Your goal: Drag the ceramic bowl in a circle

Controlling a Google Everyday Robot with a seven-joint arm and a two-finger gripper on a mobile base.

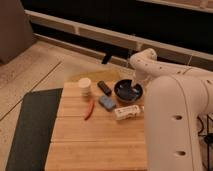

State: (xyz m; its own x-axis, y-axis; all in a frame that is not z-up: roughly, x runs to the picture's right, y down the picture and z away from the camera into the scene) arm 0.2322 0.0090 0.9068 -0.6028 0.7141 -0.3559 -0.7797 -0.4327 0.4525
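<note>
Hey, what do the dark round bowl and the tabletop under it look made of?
The dark navy round bowl looks like glazed ceramic, since its surface shines. The tabletop looks like pale wood planks with visible seams. The gripper is above the bowl's far-right rim.

The arm [176, 117] is white and enters from the lower right. Its broad link fills that side of the view. The link leads up and left to a rounded joint [145, 61] marked with small dark holes. From this joint the wrist section [136, 75] turns steeply downward. The gripper [133, 89] is at its lower end, pointing down, above the rim of the ceramic bowl [121, 94]. Contact cannot be determined.
</note>
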